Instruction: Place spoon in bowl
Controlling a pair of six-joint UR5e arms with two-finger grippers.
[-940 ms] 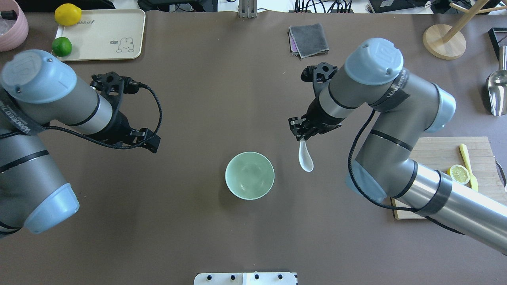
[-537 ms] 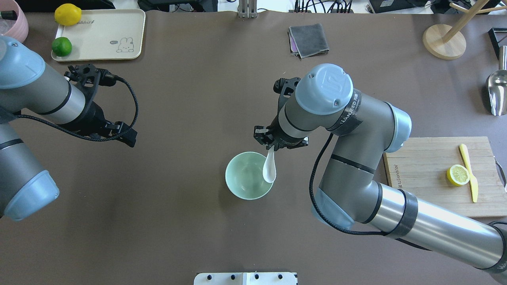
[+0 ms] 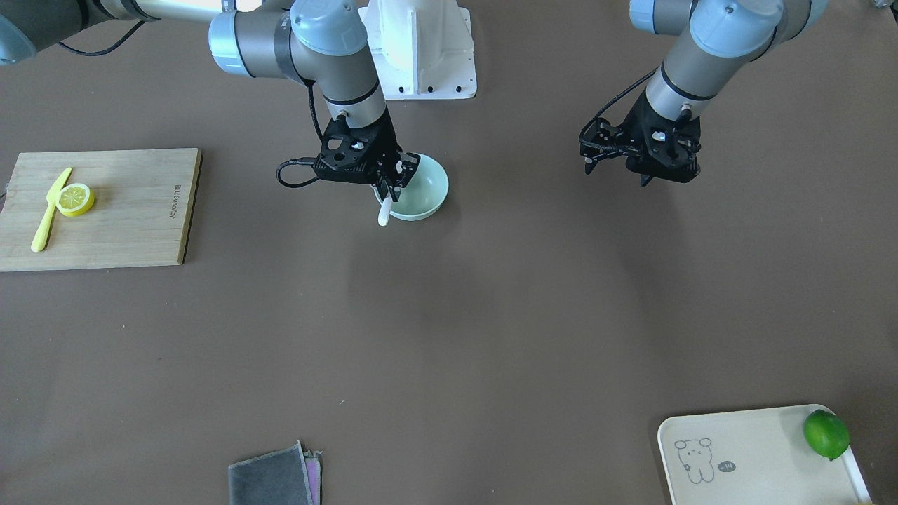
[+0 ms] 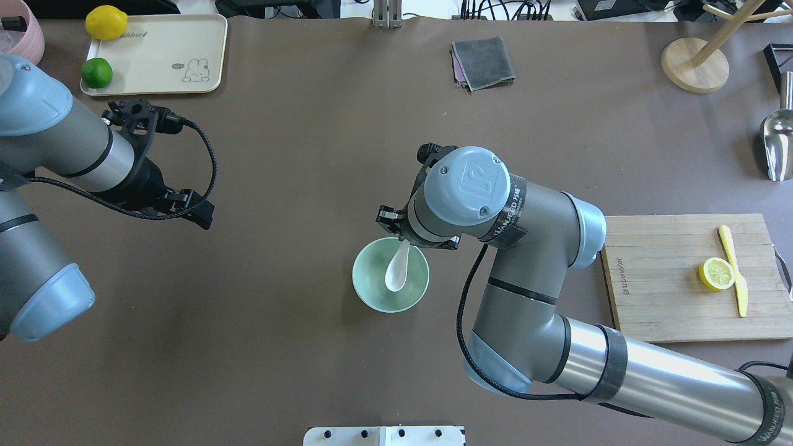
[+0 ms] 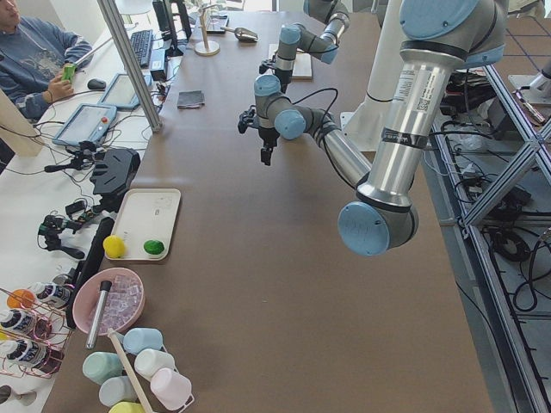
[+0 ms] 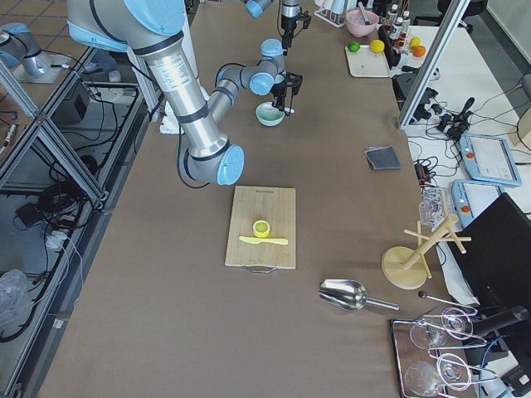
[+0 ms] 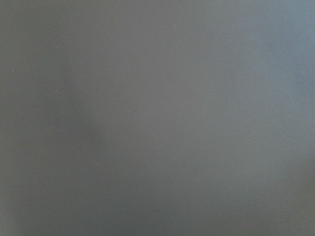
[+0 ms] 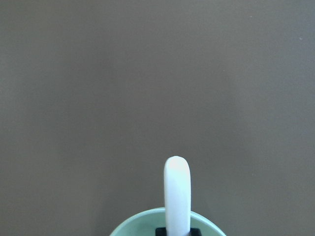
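Even, bright overhead light; soft shadows; blurred left-wrist view.

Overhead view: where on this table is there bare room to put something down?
Bare: the middle, between tray and grey cloth, and the near strip below the bowl. Crowded: around the bowl, where the right gripper holds the spoon, and the right end with cutting board, scoop, wooden stand.

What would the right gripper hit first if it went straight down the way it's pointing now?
The right gripper points down over the edge of the bowl, shut on the spoon, whose scoop hangs inside. The scoop would likely touch the bowl's inner wall first, though depth is hard to judge.
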